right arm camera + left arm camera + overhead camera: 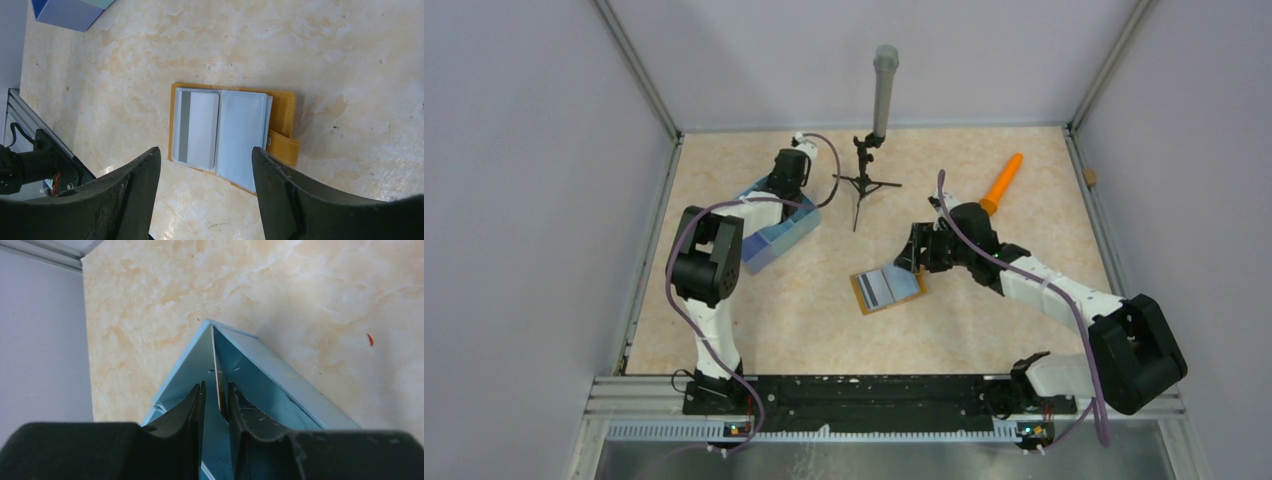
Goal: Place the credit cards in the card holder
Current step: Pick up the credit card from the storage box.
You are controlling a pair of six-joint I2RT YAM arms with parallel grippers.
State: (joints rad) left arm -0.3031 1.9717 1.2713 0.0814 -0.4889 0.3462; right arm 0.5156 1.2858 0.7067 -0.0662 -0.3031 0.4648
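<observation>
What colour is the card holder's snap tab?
The snap tab is mustard-orange; right wrist view.

left gripper: narrow gap, arm extended forward | right gripper: spread wide, tilted down to the left

A big table with a pale, cloudy stone look fills the floor of the box, and plain grey walls stand around it. At about 10 o'clock on the table sits a blue tray with thin walls. At 12 o'clock a small black stand with three legs holds up a tall grey tube. At about 1 o'clock an orange stick lies flat, with its thin end pointing away. A tiny brown block sits at the table's edge at 2 o'clock. A dark metal rail runs along the edge at 6 o'clock.
</observation>
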